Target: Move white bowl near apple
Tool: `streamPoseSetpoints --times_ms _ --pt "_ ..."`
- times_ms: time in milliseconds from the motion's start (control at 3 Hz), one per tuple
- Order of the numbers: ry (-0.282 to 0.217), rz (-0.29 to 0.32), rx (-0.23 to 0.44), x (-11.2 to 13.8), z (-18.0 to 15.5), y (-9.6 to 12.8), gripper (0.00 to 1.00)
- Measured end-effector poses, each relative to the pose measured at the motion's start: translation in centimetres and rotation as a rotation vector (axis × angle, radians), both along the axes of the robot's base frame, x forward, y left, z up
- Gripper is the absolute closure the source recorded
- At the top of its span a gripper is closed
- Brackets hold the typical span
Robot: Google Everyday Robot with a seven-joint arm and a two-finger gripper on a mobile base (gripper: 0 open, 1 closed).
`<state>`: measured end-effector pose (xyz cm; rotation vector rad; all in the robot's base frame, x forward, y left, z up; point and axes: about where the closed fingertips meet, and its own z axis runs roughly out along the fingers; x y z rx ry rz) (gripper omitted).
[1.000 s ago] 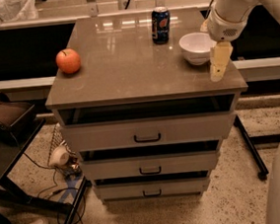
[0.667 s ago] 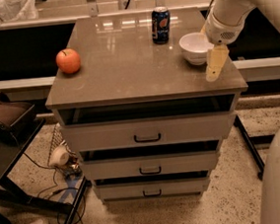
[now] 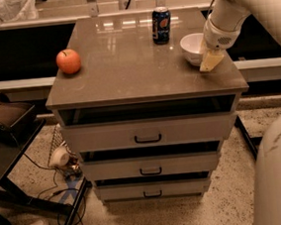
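The white bowl (image 3: pixel 193 48) sits on the right side of the cabinet top (image 3: pixel 127 81), toward the back. The orange-red apple (image 3: pixel 68 61) sits on the left side of the same top, far from the bowl. My gripper (image 3: pixel 210 61) comes in from the upper right on a white arm and points down at the bowl's right rim, its yellowish tip low over the top, just right of the bowl. The arm's wrist covers part of the bowl's right edge.
A dark blue soda can (image 3: pixel 161 26) stands at the back, just left of the bowl. The cabinet has three drawers with dark handles (image 3: pixel 148 139). A dark stand with cables (image 3: pixel 12 127) is on the floor to the left. The robot's white body (image 3: pixel 280 170) fills the lower right.
My gripper has moved a little left, closer to the bowl's right rim. The bowl, apple and can have stayed in place.
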<state>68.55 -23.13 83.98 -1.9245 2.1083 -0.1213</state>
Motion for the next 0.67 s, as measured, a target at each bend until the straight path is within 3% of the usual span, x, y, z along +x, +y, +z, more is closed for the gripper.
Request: streamPoseSetpoints --times_ms 333,667 --pt "0.003 0.001 0.001 0.11 -0.34 0.11 0.86" --pt "0.006 0.002 0.001 0.21 -0.63 0.21 1.0"
